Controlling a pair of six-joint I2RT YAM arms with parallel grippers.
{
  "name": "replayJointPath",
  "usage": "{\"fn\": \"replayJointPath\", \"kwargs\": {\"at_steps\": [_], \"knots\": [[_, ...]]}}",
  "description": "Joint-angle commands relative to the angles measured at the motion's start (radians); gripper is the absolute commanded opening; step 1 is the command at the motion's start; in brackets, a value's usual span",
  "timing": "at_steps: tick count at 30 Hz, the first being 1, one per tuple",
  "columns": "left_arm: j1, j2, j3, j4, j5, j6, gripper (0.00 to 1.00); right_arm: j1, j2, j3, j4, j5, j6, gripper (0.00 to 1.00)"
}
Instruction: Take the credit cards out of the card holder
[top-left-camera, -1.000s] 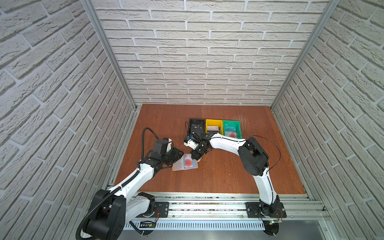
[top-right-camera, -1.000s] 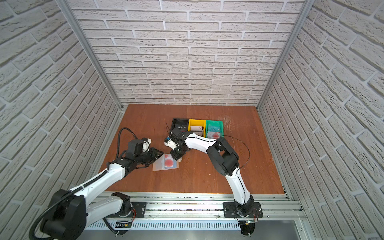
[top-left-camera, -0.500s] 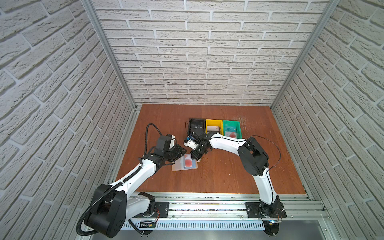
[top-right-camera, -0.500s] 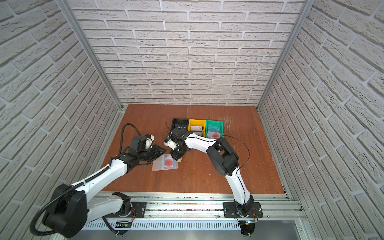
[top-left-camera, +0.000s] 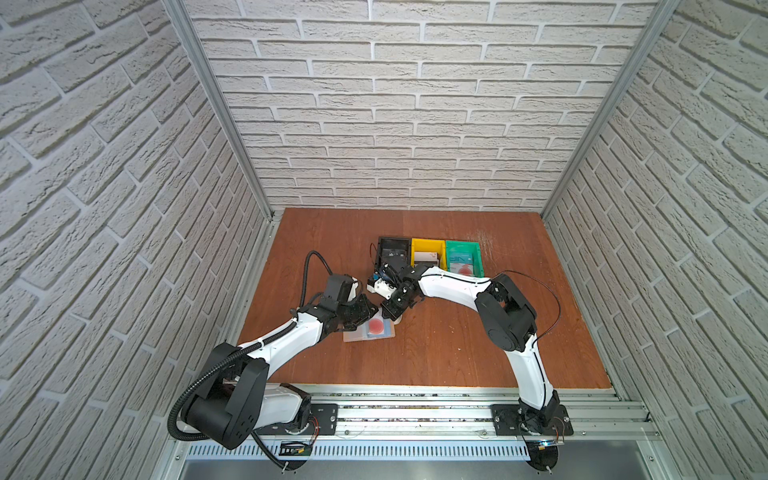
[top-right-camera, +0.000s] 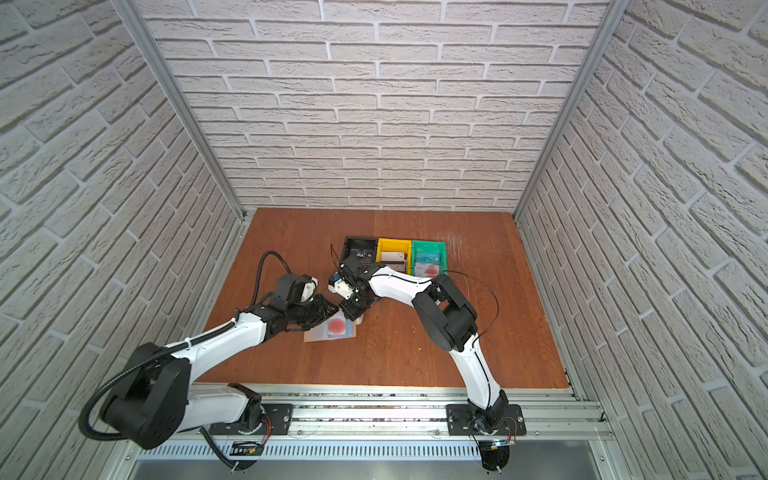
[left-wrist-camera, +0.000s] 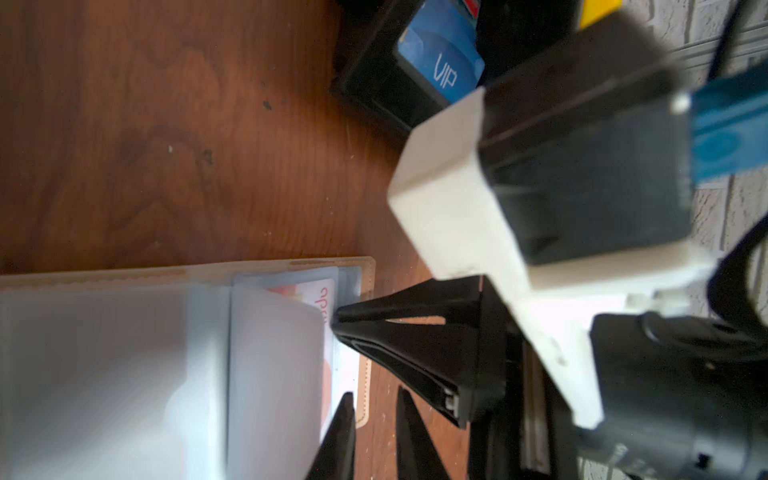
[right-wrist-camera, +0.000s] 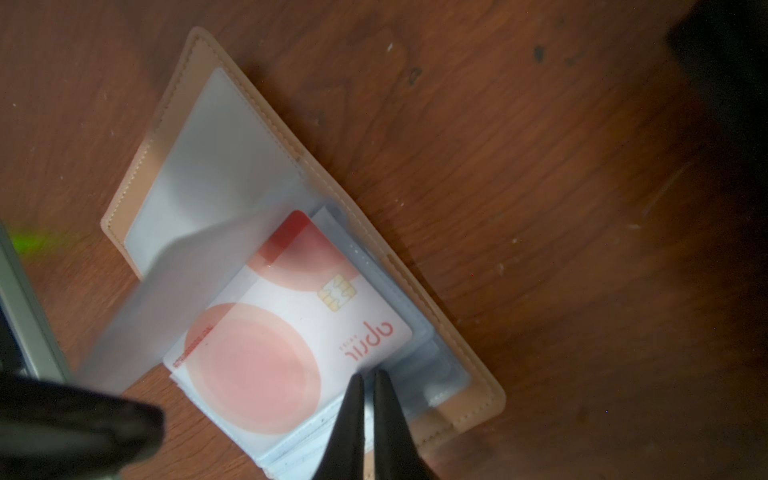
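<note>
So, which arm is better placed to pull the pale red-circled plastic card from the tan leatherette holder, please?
Probably right: right gripper pinches the pale red-circled plastic card; left gripper stands open by the tan leatherette holder.

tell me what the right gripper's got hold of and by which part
The right gripper pinches the pale plastic card with red circles by its edge next to the red lettering.

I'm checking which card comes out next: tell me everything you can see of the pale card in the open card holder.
The pale card is white, glossy plastic with two pink-red circles, a gold chip and red "april" lettering. It lies among the clear sleeves of the open card holder, one end under a raised translucent sleeve. The right gripper is shut on its edge.
</note>
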Motion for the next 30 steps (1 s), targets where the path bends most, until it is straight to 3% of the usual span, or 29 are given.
{"fn": "replayJointPath", "kwargs": {"at_steps": [1, 15, 30], "knots": [[-0.004, 0.002, -0.001, -0.040, -0.045, 0.025, 0.20, 0.014, 0.030, 0.000, -0.019, -0.009, 0.003, 0.10], [0.071, -0.046, -0.067, -0.126, -0.077, 0.066, 0.20, 0.011, 0.039, 0.010, -0.031, -0.009, -0.002, 0.09], [0.133, -0.005, -0.146, 0.080, 0.038, 0.054, 0.21, 0.012, 0.066, 0.022, -0.039, -0.037, -0.011, 0.09]]}}
